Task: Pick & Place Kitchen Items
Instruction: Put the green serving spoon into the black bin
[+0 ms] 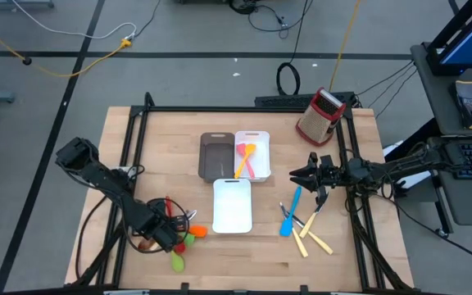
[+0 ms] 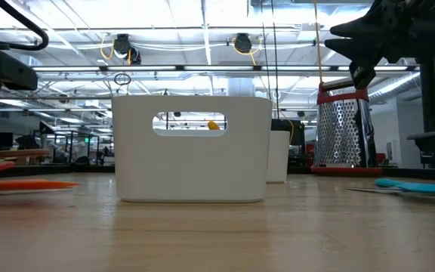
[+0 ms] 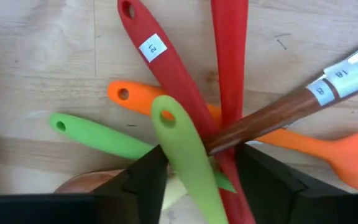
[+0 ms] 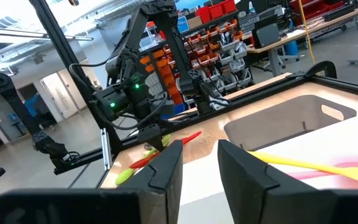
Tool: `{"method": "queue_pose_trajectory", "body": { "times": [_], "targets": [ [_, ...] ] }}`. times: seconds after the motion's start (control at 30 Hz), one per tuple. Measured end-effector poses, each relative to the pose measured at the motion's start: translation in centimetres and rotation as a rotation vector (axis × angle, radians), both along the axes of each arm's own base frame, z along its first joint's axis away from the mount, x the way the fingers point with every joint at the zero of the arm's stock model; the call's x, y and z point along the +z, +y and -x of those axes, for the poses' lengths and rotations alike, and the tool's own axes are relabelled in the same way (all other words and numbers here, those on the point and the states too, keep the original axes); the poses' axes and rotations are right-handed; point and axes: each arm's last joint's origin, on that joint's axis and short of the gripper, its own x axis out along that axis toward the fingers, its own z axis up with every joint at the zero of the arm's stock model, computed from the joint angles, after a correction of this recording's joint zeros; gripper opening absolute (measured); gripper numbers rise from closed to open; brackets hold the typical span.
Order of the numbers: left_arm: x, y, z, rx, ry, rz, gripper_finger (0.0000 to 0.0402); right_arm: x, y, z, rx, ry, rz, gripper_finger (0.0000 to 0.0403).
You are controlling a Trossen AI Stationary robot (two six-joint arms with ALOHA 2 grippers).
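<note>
Crowding left claw [image 3: 194, 171]: crossed utensils [image 3: 173, 81]

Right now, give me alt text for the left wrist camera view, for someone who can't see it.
The left end effector hangs open over a pile of utensils on the wooden table, its dark fingers either side of a green handle. Red handles, an orange spatula and a brown wooden handle fan outward.

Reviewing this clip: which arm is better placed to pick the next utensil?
Probably the left. The left gripper sits low over the utensil pile, jaws straddling a green spatula. The right gripper hovers high, jaws empty, beside the trays.
</note>
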Motion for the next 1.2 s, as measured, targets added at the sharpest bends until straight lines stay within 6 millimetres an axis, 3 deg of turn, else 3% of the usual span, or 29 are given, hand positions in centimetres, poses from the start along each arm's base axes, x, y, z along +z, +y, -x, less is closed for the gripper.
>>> {"method": "queue_pose_trajectory", "body": {
  "times": [0.2,0.53,1.2],
  "targets": [
    [0.0,0.0,0.0,0.0,0.0,0.0,0.0138,0.0,0.0,0.0,-0.001,0.0,0.0,0.0093],
    [0.0,0.0,0.0,0.0,0.003,-0.003,0.0096,0.0,0.0,0.0,-0.002,0.0,0.0,0.0093],
    [1.8,0.6,0.7,0.01,-0.041,0.02,0.009,0.0,0.0,0.0,-0.002,0.0,0.001,0.0093]
  ]
}}
